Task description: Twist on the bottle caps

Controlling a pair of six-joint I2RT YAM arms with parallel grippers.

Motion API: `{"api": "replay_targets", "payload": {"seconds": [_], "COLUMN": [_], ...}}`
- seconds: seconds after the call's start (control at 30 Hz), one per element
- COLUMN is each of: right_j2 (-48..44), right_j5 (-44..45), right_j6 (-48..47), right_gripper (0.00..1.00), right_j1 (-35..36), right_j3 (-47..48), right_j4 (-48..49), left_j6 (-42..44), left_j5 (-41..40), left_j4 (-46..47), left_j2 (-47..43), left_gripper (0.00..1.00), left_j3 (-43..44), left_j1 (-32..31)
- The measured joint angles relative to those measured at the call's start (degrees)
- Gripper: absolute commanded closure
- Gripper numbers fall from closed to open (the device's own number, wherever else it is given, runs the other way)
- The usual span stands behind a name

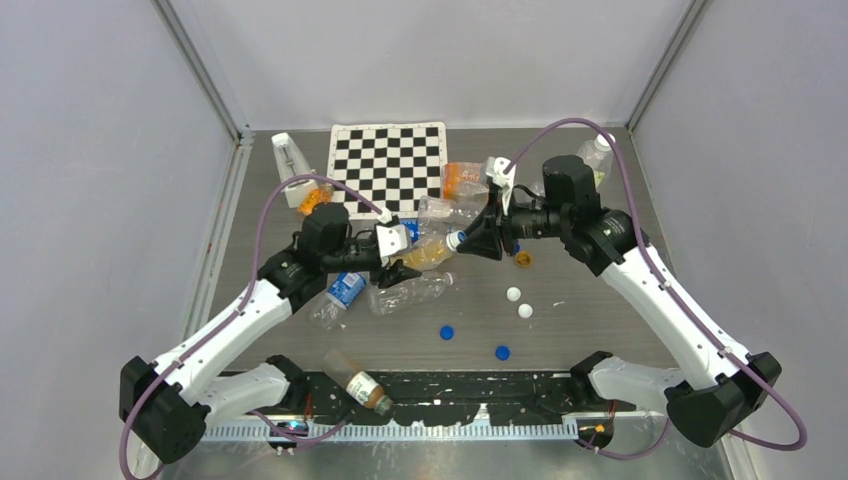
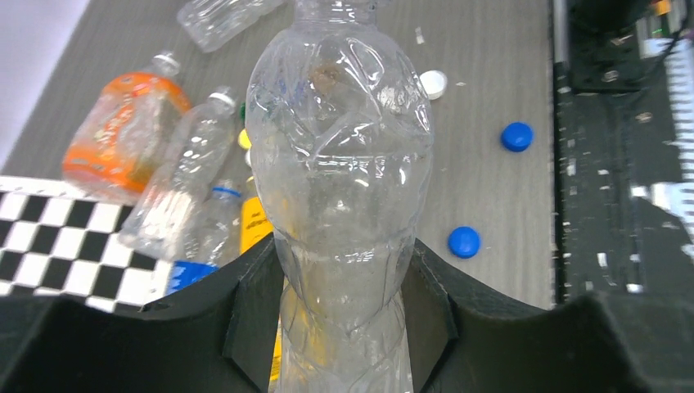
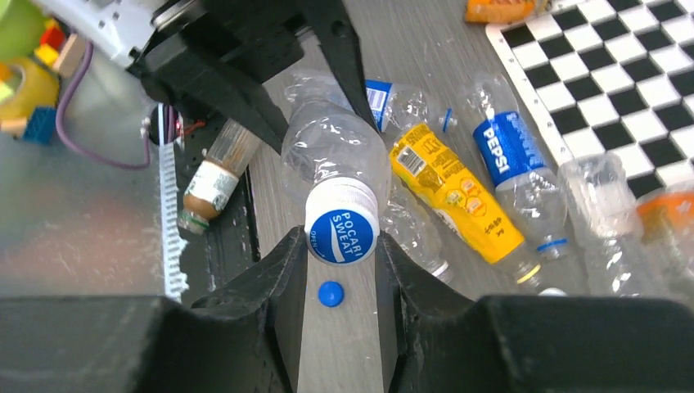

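Two grippers on one clear bottle [image 2: 340,147], its Pocari Sweat cap [image 3: 342,223] between your right fingers.

Your left gripper [image 2: 342,255] is clamped tight around the waist of the clear bottle and holds it off the table [image 1: 590,335], neck pointing toward the right arm. Your right gripper [image 3: 340,241] stands narrow. Its two fingers sit against opposite sides of the white-and-blue Pocari Sweat cap, which is on the bottle's neck. You cannot tell from these views how far it is threaded on. Loose on the table, nearer the arm bases, lie two blue caps [image 1: 446,332] and two white caps [image 1: 513,294], well apart from both grippers. An orange cap [image 1: 522,260] lies just beside the right gripper in the top view.
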Motion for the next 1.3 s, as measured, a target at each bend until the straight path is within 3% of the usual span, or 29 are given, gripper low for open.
{"api": "replay_targets", "payload": {"seconds": [0.3,0.43,0.5,0.63,0.8,1.03,1.3], "right_j2": [5.0,5.7,5.6,3.5,-5.1,-14.1,-13.5], "right_j5": [13.2,15.1,15.5,16.5,15.4,8.3,4.3], "right_j6": [43.9,55.9,56.7,50.1,31.1,-4.2,-21.8], "right_gripper": [0.98,0.63,0.37,0.27,0.26,0.36,0.42], "right_j1": [0.3,0.3,0.3,0.6,0.8,1.1,1.8], "right_j3": [-0.5,-2.6,-2.7,-2.7,-6.0,-13.1,-14.9], "right_j4": [3.0,4.1,4.3,4.7,5.2,3.6,3.3], "left_j6": [8.7,10.9,11.2,11.6,11.0,9.7,9.2], "left_j5": [-19.7,-23.6,-24.2,-22.5,-16.5,-5.8,-0.1], "left_j4": [1.0,1.1,1.0,-1.0,-5.5,-10.8,-14.4], "left_j2": [-1.1,-1.1,-1.1,-0.3,2.3,5.2,7.3], "left_gripper": [1.00,1.00,1.00,1.00,1.00,1.00,1.00], "left_j3": [-2.1,-3.1,-3.1,-2.5,-1.4,4.1,6.8], "left_j1": [-4.7,-5.8,-6.0,-6.3,-5.0,-2.5,-2.4]}}
